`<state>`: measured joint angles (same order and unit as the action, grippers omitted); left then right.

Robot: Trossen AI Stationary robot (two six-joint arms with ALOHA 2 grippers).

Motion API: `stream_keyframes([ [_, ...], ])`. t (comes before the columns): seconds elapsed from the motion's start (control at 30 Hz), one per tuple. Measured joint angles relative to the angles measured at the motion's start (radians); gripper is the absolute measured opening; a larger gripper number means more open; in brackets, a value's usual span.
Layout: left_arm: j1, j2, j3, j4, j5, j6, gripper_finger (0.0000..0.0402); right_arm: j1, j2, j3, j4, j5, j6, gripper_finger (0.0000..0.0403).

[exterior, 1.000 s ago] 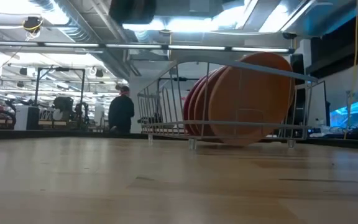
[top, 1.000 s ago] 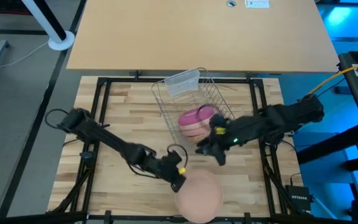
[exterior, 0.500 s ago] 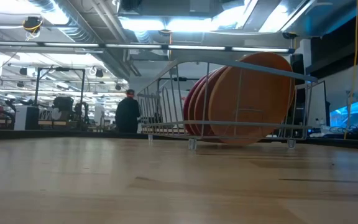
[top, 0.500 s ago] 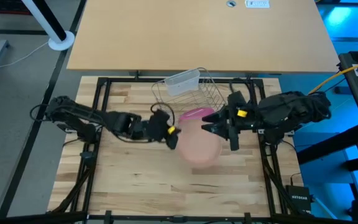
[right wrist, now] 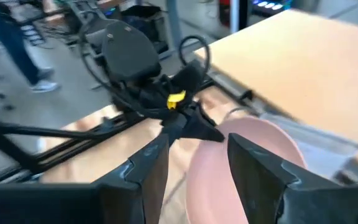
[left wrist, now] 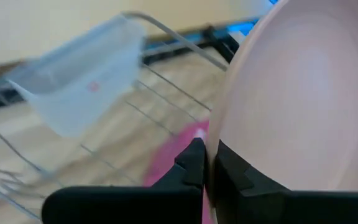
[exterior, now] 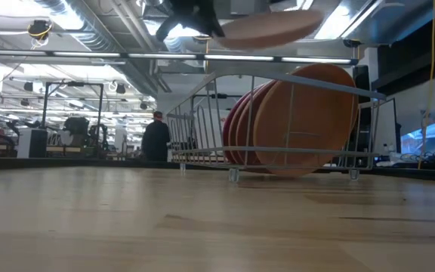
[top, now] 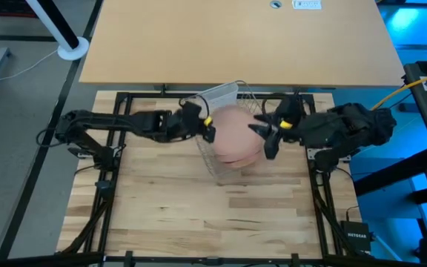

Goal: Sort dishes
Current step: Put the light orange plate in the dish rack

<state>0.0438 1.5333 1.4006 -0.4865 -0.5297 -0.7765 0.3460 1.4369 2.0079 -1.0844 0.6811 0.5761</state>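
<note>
- High view: the left tool (top: 207, 130) is clamped on the rim of a pale peach-pink plate (top: 237, 133), holding it above the wire rack (top: 221, 165) near the middle of the table's far edge. The table (top: 221, 215) is a light wooden butcher-block top. The right tool (top: 262, 137) sits at the plate's opposite side with its fingers spread apart; whether they touch the plate I cannot tell. A clear plastic tub (top: 218, 95) hangs at the rack's far end, just beside the held plate. A sliver of magenta plate (top: 232, 159) and peach shows in the rack beneath the held one.
- Low view: the peach-pink plate (exterior: 266, 29) hangs nearly flat, slightly tilted, high above the rack (exterior: 202, 143), gripped at one edge by a dark tool (exterior: 195, 17). In the rack stand several plates on edge, leaning: a terracotta-orange plate (exterior: 308, 121) nearest, reddish ones (exterior: 236, 128) behind it. A person (exterior: 155, 136) stands far off in the room.
- Left wrist view: the left tool's fingers (left wrist: 194, 165) are pressed together on the plate's (left wrist: 303, 112) rim; the tub (left wrist: 79, 81) and rack wires (left wrist: 166, 81) lie beyond.
- Right wrist view: the right tool's two fingers (right wrist: 260, 171) stand apart, the plate (right wrist: 247, 162) between and beyond them, the left tool (right wrist: 191, 124) on its far rim.
</note>
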Motion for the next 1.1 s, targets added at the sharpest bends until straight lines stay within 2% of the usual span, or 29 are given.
stream_keyframes([
  [0.13,0.084,0.000,0.000,0.021,-0.009,0.001,0.0000,-0.106,-0.010,0.000,-0.026,-0.005,-0.126,0.0170],
  [0.2,0.122,0.000,0.000,0.048,-0.013,0.009,0.0000,-0.178,-0.014,0.000,-0.041,-0.045,-0.200,0.0170],
  [0.4,0.187,0.000,0.000,0.160,-0.101,0.086,0.0000,-0.447,-0.016,0.000,-0.076,-0.367,-0.390,0.0170],
  [0.6,0.185,0.021,0.000,0.184,-0.244,0.126,0.0000,-0.699,-0.004,0.001,-0.160,-0.544,-0.493,0.0170],
  [0.7,0.179,0.044,0.000,0.189,-0.277,0.125,0.0000,-0.797,0.016,-0.013,-0.163,-0.666,-0.519,0.0170],
  [0.83,0.163,0.085,0.000,0.194,-0.279,0.125,0.0000,-0.861,0.051,-0.077,-0.146,-0.801,-0.566,0.0170],
  [0.97,0.131,0.103,0.000,0.193,-0.309,0.169,0.0000,-0.891,0.094,-0.141,-0.146,-0.805,-0.618,0.0170],
  [1.1,0.097,0.104,0.000,0.187,-0.386,0.254,0.0000,-0.921,0.132,-0.195,-0.141,-0.813,-0.636,0.0170],
])
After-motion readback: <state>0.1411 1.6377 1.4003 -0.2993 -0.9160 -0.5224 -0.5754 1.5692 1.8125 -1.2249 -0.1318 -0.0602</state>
